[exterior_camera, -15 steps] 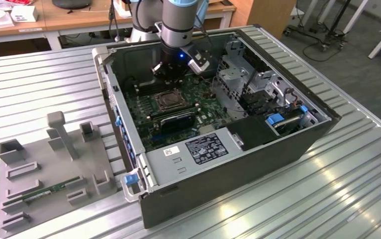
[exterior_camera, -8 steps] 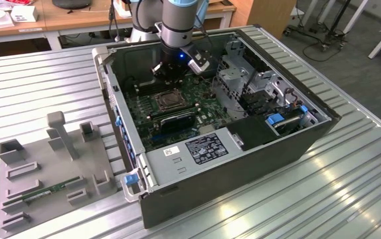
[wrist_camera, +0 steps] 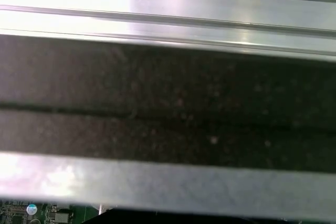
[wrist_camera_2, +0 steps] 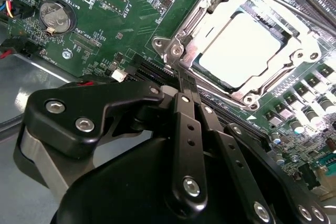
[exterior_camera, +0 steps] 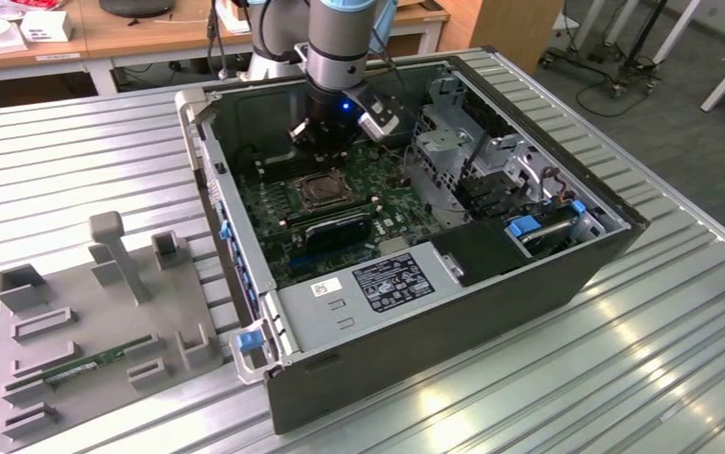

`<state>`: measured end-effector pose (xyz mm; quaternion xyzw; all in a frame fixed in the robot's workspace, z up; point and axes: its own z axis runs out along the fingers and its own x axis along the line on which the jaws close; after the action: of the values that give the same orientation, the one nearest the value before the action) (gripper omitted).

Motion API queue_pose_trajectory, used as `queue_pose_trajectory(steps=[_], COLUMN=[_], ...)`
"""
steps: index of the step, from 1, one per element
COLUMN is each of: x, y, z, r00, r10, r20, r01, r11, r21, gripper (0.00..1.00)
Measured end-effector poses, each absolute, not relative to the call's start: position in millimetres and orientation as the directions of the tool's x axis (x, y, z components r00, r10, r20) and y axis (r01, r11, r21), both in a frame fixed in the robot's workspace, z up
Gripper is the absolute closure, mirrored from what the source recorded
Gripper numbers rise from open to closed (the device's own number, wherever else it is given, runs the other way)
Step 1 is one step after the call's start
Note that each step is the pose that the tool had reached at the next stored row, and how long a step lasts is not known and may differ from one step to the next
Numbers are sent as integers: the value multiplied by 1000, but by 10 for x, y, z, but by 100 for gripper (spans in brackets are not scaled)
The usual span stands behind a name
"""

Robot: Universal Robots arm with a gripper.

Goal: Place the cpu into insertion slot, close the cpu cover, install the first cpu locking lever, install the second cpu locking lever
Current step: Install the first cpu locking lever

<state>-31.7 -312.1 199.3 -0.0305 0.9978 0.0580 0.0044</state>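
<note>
I report the arm reaching down into the open computer case (exterior_camera: pixel 464 312), which stands on the slatted table (exterior_camera: pixel 665 359). The gripper (exterior_camera: pixel 325 137) hangs over the green circuit board (exterior_camera: pixel 337 213), just beside the insertion slot (exterior_camera: pixel 318 192). In the second wrist view the cpu (wrist_camera_2: pixel 244 45) lies flat inside the socket, its pale metal face square to the frame and catching strong glare. The cpu cover (wrist_camera_2: pixel 195 24) lies down around it, with the chip showing through the cut-out. On that evidence I judge the first two steps done and the locking-lever work in hand. I cannot tell whether either lever is latched. The fingers (wrist_camera_2: pixel 186 129) are drawn together with nothing visible between them. The gripper (wrist_camera_2: pixel 181 74) has its tips at the corner of the silver frame, touching it or very nearly so; I cannot say which. In my judgement, any move from this position calls for a steady, controlled push along the frame edge. The tips must stay on the thin lever and off the small parts of the board around the socket. The main risk I see is the closed tips slipping onto the cover.
</note>
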Motion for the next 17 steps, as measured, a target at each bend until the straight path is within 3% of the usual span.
queue_pose_trajectory(steps=[17], x=[-316], y=[-3120], z=[2104], r00=[-998], r10=[-60], r20=[-12], r01=[-61], r11=[991], r21=[116], gripper=[89])
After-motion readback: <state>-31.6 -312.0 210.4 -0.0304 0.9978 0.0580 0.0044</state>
